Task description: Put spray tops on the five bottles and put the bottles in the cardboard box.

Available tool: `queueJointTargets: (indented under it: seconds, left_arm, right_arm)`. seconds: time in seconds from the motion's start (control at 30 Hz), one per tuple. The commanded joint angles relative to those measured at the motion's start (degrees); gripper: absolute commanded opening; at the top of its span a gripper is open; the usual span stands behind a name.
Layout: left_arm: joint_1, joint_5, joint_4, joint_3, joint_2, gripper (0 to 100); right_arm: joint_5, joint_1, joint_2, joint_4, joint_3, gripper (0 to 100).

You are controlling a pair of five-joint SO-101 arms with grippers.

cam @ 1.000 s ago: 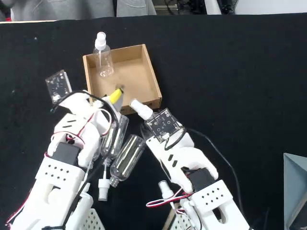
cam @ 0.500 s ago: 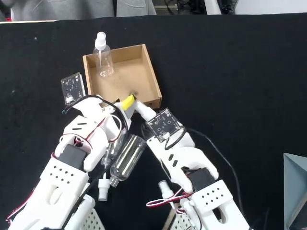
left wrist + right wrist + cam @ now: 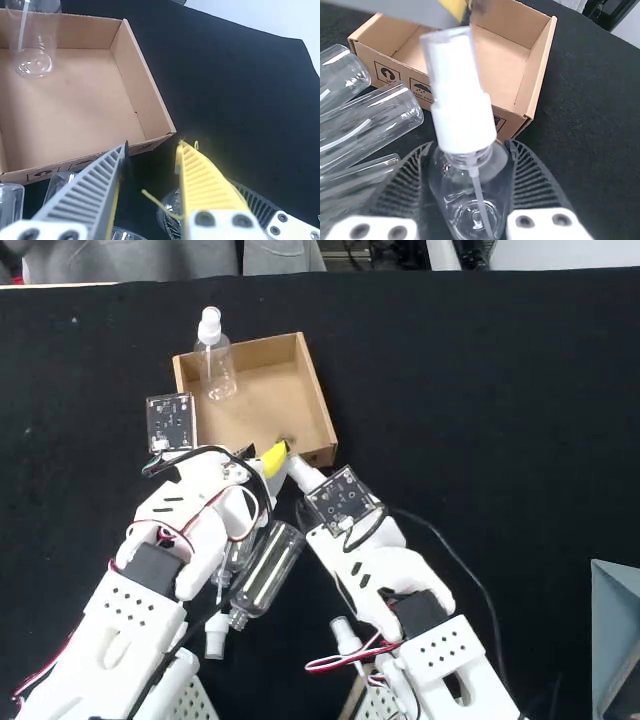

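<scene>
Well, from where I stand the right gripper (image 3: 470, 150) is clamped on a clear bottle (image 3: 468, 200) that already wears its white spray top (image 3: 462, 120). It holds that held bottle just off the near right corner of the cardboard box (image 3: 318, 400), the top pointing toward the box wall.

Next to it on the left, the left gripper (image 3: 151, 150) hangs with its yellow and grey fingers spread apart and nothing between them, right at that same near corner of the box.

Inside the box, a capped bottle (image 3: 215, 365) stands upright in the far left corner; the remaining box floor is bare cardboard.

On the black tabletop (image 3: 500, 390), between the two arms, an uncapped bottle (image 3: 265, 568) lies on its side with its neck toward the near edge. A second lying bottle (image 3: 240, 545) is partly hidden under the left arm. A loose spray top (image 3: 214, 640) lies just near of them.
</scene>
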Motion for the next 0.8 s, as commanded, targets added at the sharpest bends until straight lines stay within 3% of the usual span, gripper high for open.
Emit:
queueJointTargets:
  seconds: [0.0, 0.4, 0.57, 0.77]
  left_arm:
    - [1.8, -0.88, -0.97, -0.75, -0.79, 15]
    - [1.98, -1.05, -0.44, -2.33, -0.88, 15]
    - [3.38, -6.42, -0.44, -1.89, -0.88, 15]
    - [3.12, -6.51, -0.44, -2.24, -0.88, 14]
  right_arm:
    - [-0.18, 0.0, -1.98, -1.41, -2.24, 7.5]
    - [-0.18, 0.09, -1.98, -1.76, -1.45, 7.5]
    - [-0.18, 0.18, -1.98, -1.76, -1.45, 7.5]
    - [-0.18, 0.79, -1.98, -1.76, -1.45, 7.5]
